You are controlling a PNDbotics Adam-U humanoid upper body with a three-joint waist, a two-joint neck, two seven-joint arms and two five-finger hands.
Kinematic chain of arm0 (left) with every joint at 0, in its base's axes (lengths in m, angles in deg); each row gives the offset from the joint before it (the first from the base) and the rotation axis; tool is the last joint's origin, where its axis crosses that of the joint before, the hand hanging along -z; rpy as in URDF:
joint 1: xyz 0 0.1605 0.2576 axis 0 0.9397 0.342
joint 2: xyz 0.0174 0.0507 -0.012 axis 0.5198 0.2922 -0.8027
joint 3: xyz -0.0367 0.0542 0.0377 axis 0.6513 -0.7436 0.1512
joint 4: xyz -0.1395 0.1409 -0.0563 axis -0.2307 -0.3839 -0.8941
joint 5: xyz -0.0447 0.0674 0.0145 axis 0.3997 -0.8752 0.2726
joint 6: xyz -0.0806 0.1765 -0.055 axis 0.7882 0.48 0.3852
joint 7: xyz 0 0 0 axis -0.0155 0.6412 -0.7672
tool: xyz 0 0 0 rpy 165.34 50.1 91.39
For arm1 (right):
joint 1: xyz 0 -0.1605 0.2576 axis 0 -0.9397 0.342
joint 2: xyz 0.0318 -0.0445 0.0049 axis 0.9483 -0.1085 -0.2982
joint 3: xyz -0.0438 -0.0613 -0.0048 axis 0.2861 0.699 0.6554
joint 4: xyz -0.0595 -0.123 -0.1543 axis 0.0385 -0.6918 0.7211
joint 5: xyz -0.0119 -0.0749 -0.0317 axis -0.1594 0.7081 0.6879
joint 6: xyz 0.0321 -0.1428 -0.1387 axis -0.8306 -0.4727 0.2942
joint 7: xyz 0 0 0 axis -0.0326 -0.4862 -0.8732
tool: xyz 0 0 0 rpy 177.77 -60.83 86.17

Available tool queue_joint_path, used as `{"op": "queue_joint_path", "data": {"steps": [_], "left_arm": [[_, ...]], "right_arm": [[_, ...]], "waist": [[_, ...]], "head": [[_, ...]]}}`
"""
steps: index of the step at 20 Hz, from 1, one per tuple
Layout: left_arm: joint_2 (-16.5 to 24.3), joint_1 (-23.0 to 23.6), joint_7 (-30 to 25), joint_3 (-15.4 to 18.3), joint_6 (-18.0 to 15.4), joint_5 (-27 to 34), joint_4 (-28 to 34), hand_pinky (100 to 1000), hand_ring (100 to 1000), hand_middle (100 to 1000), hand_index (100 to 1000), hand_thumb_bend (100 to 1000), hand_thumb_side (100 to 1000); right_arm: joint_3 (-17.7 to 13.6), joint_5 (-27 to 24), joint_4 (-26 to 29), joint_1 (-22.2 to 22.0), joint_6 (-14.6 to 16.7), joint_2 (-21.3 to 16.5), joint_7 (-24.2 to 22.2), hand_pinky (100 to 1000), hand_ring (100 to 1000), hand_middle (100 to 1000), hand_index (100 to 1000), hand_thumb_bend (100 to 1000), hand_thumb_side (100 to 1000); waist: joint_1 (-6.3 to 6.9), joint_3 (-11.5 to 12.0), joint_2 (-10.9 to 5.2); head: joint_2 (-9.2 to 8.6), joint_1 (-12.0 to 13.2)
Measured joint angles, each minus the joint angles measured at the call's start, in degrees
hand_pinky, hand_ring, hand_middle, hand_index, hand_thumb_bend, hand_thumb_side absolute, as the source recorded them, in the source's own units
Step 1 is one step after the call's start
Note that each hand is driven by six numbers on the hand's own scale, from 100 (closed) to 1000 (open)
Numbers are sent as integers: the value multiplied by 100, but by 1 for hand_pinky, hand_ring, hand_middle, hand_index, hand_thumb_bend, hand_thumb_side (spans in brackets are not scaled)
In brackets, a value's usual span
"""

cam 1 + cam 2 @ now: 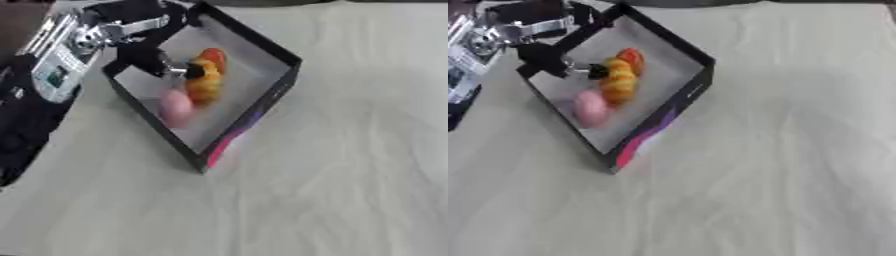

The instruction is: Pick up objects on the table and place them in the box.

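A black box point(265, 46) with a grey floor stands askew at the upper left of the white cloth. Inside it lie a yellow-orange lumpy object point(204, 84), a red-orange object point(213, 56) just behind it, and a pink rounded object point(175, 108) nearer the front wall, which looks blurred. My left hand point(142, 54) reaches in over the box's left wall, and its dark tip meets the yellow-orange object. Whether it holds anything is hidden by blur. My right hand does not show in either view.
My left arm's silver and white forearm point(59, 59) lies along the left edge, over the white cloth. The box's front wall carries a pink and purple print point(229, 139). Wrinkled white cloth point(350, 165) covers the table to the right and front.
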Motion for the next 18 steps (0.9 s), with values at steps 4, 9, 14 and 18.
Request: {"op": "queue_joint_path", "data": {"steps": [4, 9, 14, 18], "left_arm": [[401, 380, 802, 604, 601, 1163, 944, 896, 827, 840, 889, 100, 680], [824, 1078, 2075, 1311, 1171, 3082, 2065, 886, 807, 821, 880, 100, 705], [1111, 1410, 2798, 1626, 1415, 4045, 2769, 886, 807, 821, 880, 100, 705], [1128, 1599, 2995, 1773, 1422, 4272, 2819, 886, 786, 805, 890, 141, 722]], "right_arm": [[-22, 0, 1, -102, 13, -6, 41, 866, 811, 634, 786, 100, 498], [-49, 0, 38, -175, 1, -7, 130, 866, 811, 634, 786, 100, 492], [-70, 0, 75, -206, -1, -7, 177, 866, 811, 634, 786, 100, 492], [-153, 17, 140, -327, 27, -5, 243, 865, 815, 642, 791, 100, 404]], "waist": [[0, 108, 0], [-3, 190, 0], [-5, 197, 0], [-118, 402, 0]], "head": [[48, -228], [50, -396], [48, -441], [-7, -571]]}}
